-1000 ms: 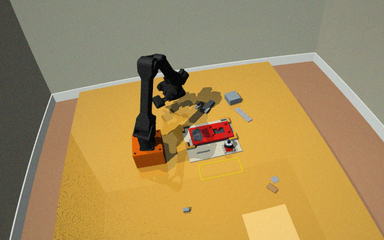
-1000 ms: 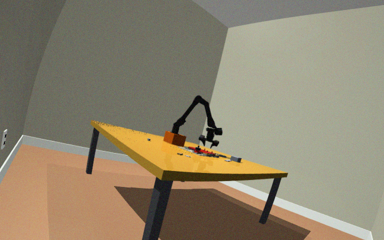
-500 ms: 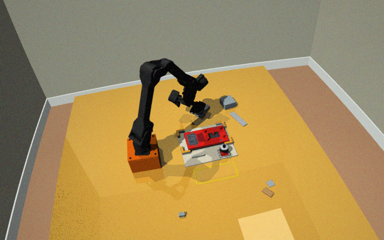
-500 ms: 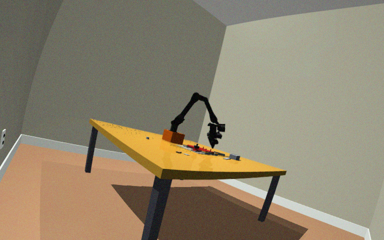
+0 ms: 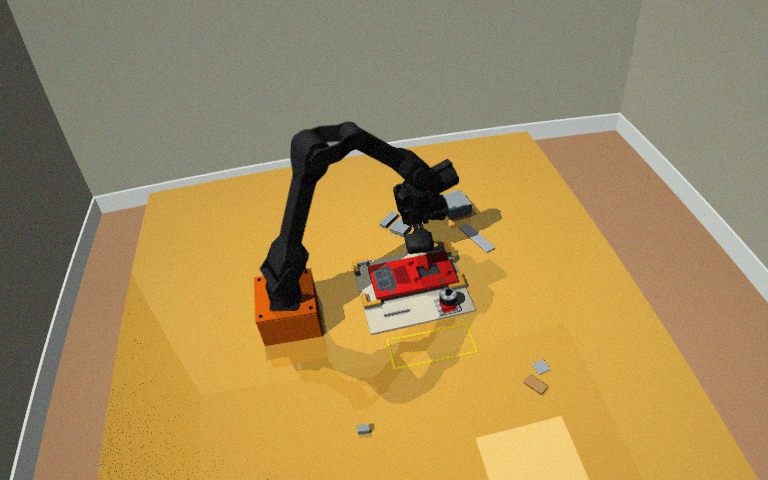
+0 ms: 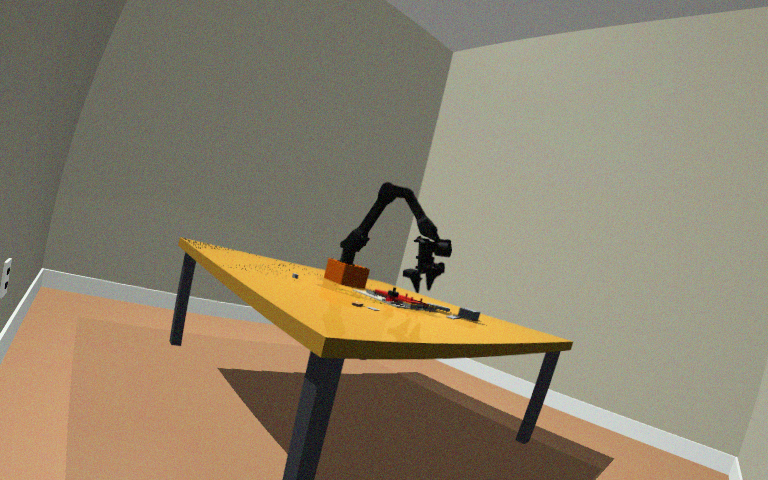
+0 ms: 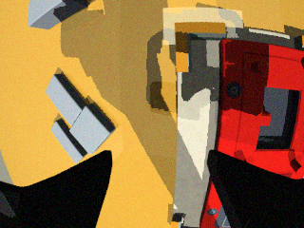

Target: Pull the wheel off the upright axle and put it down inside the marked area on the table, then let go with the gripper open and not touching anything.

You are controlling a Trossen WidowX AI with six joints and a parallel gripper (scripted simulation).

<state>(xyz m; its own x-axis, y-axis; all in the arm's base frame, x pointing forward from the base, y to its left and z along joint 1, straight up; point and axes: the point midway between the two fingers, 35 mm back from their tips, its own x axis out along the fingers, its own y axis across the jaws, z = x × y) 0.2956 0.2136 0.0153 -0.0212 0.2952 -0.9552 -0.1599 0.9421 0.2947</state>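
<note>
Black parallel-jaw gripper (image 5: 419,242) above far edge of red fixture plate (image 5: 412,274), jaws spread, empty; small dark wheel (image 5: 448,294) seated on upright axle
</note>
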